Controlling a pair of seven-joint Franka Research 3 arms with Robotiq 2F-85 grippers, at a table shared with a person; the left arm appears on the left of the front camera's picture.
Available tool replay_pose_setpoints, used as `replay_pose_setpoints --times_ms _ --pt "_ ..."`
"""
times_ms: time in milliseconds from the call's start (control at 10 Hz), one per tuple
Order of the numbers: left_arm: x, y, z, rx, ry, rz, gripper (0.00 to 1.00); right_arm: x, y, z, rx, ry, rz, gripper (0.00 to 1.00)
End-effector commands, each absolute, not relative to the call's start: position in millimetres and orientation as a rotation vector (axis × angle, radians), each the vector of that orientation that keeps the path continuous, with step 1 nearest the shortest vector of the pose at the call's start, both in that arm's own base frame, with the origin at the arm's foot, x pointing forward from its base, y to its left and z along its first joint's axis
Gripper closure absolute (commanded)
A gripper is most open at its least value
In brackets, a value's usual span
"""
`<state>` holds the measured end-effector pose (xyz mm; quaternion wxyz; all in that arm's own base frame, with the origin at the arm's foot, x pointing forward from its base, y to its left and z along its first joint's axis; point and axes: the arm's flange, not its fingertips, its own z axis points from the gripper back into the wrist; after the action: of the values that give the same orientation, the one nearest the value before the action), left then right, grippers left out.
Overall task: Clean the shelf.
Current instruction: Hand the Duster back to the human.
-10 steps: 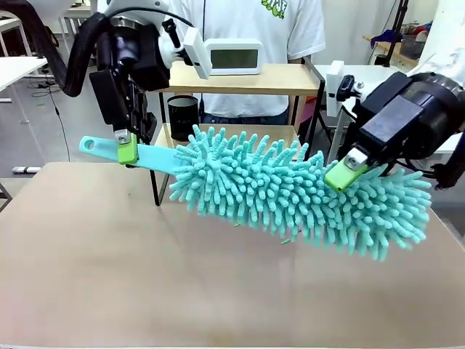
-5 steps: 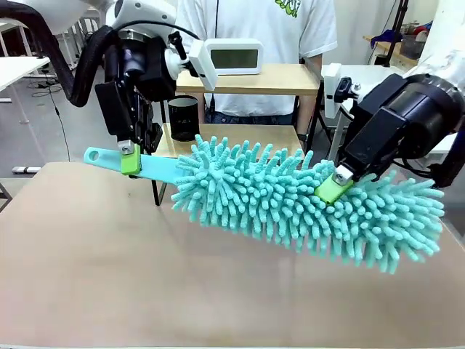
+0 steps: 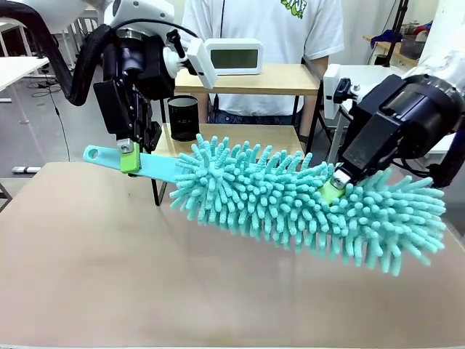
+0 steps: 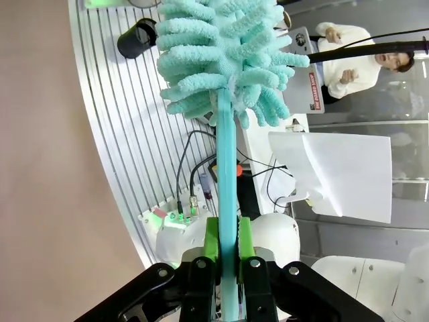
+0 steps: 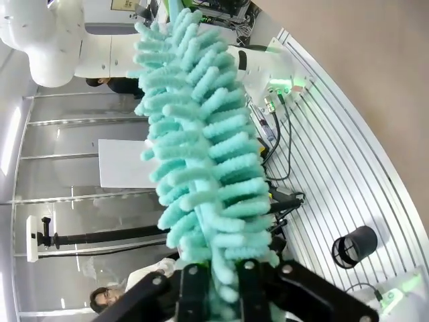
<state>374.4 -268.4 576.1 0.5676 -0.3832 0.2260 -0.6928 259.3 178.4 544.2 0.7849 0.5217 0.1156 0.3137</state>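
A teal fluffy duster (image 3: 290, 200) hangs slanted above the beige table, held at both ends. My left gripper (image 3: 129, 156) is shut on its flat teal handle (image 3: 156, 166); in the left wrist view the green pads (image 4: 211, 241) press the handle (image 4: 226, 168) from both sides. My right gripper (image 3: 334, 190) is shut on the fluffy head, its fingers buried in the strands (image 5: 194, 134). The shelf (image 3: 276, 78), two wooden boards in a black frame, stands behind the duster at the table's far edge. The duster hides part of its lower board (image 3: 247, 135).
A white digital clock (image 3: 232, 57) sits on the shelf's top board and a black cup (image 3: 183, 116) on the lower one. A person in a white shirt (image 3: 261, 22) stands behind the shelf. The beige tabletop (image 3: 145, 276) spreads below the duster.
The right gripper has sunk deeper into the duster's strands and the head end has dropped a little to the right. The left gripper and the handle shifted slightly.
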Motion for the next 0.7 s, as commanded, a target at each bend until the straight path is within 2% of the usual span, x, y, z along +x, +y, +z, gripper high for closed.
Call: replay_pose_setpoints --times_ms 0,100,200,400,500,600 --pt "383 -242 609 -0.914 0.520 -1.635 0.34 261 174 546 1.131 0.279 0.702 1.00" --pt "383 -235 615 -0.927 0.480 -1.637 0.30 262 172 546 1.132 0.278 0.701 1.00" --pt "385 -216 626 -0.945 0.407 -1.618 0.00 263 167 547 1.134 0.269 0.687 1.00" --pt "387 -142 647 -1.012 0.181 -1.467 0.00 264 145 551 1.170 0.235 0.656 1.00" --pt "386 -98 651 -1.052 0.032 -1.337 0.04 264 131 557 1.204 0.211 0.646 1.00" --pt "382 -53 650 -1.103 -0.161 -1.151 0.00 263 112 566 1.237 0.167 0.628 1.00"
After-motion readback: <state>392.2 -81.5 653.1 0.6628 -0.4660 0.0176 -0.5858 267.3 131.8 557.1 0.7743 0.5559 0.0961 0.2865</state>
